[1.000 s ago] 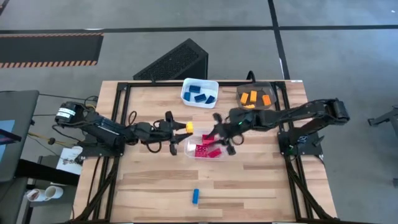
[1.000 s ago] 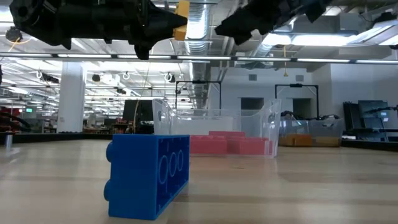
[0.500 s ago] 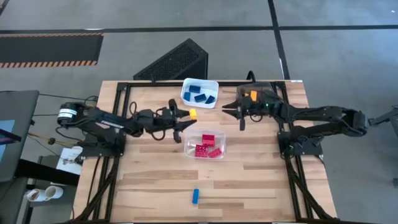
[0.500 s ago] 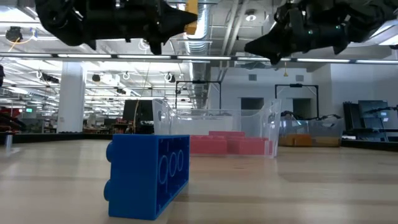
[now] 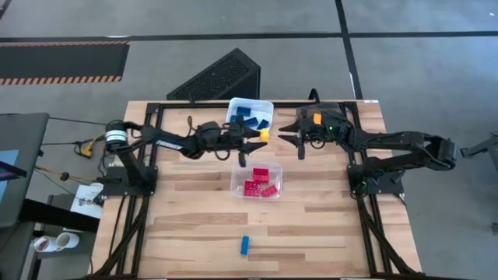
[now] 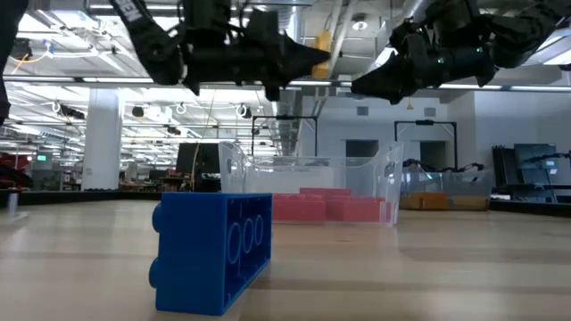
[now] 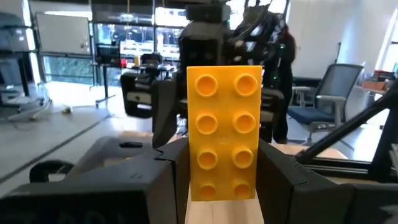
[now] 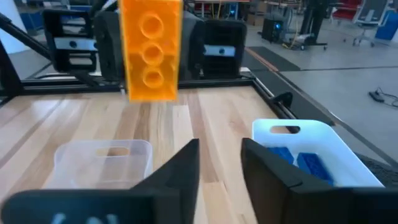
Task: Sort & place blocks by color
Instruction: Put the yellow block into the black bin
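— So, where's the yellow-orange brick (image 7: 224,134)?
— Clamped in the left tool (image 5: 261,138), above the desk (image 5: 194,218), at 5 o'clock of the white bin (image 5: 250,106).
— The right tool (image 5: 289,134)?
— Slightly parted, empty, facing it.

Open-plan lab: ceiling ducts (image 6: 294,27), workstations.

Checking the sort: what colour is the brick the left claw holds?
Yellow-orange. The brick shows best in the left wrist view, clamped in the left claw.

Yellow block (image 7: 224,134) held aloft; blue block (image 5: 244,246) on table.
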Motion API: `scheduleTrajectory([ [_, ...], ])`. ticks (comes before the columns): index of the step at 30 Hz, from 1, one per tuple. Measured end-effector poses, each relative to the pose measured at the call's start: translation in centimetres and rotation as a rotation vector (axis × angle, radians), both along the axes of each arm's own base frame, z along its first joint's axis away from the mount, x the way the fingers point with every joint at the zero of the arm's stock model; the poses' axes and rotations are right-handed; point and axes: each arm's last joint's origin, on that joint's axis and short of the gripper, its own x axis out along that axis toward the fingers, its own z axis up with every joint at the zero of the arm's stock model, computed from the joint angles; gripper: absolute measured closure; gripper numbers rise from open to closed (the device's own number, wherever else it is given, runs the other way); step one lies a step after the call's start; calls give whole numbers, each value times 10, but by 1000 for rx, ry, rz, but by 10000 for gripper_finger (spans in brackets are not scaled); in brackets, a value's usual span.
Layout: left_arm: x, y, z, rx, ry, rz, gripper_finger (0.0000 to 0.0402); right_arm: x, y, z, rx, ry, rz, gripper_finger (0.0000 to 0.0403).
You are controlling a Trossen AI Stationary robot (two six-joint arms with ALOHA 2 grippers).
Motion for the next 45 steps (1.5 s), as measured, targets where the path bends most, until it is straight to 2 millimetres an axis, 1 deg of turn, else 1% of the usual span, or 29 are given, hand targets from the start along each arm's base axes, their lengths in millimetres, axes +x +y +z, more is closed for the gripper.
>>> scheduleTrajectory([
  [4, 6, 6, -6, -31, 13, 8, 296, -1, -1, -2, 7, 16, -7, 211],
  [10, 6, 6, -11, -54, 53, 7, 296, 0, -1, 0, 60, -12, -13, 113],
  [13, 7, 3, -12, -53, 56, -2, 296, 1, 1, 3, 86, -44, 20, 79],
  [17, 8, -1, -12, -51, 63, -12, 296, 2, 5, 10, 133, -110, 128, 49],
  [20, 8, -4, -12, -32, 65, -38, 296, 3, 7, 12, 150, -136, 173, 39],
  [26, 9, -8, -12, -26, 62, -51, 296, 7, 18, 16, 127, -172, 230, 41],
  [34, 11, -16, -12, -11, 59, -68, 296, 13, 29, 16, 118, -183, 198, 42],
  [39, 11, -21, -11, -4, 50, -82, 296, 26, 32, 10, 142, -199, 202, 42],
  [42, 12, -23, -11, -5, 51, -89, 296, 39, 35, 0, 161, -163, 220, 42],
  [45, 12, -25, -12, -14, 61, -94, 296, 49, 37, 0, 159, -169, 237, 42],
])
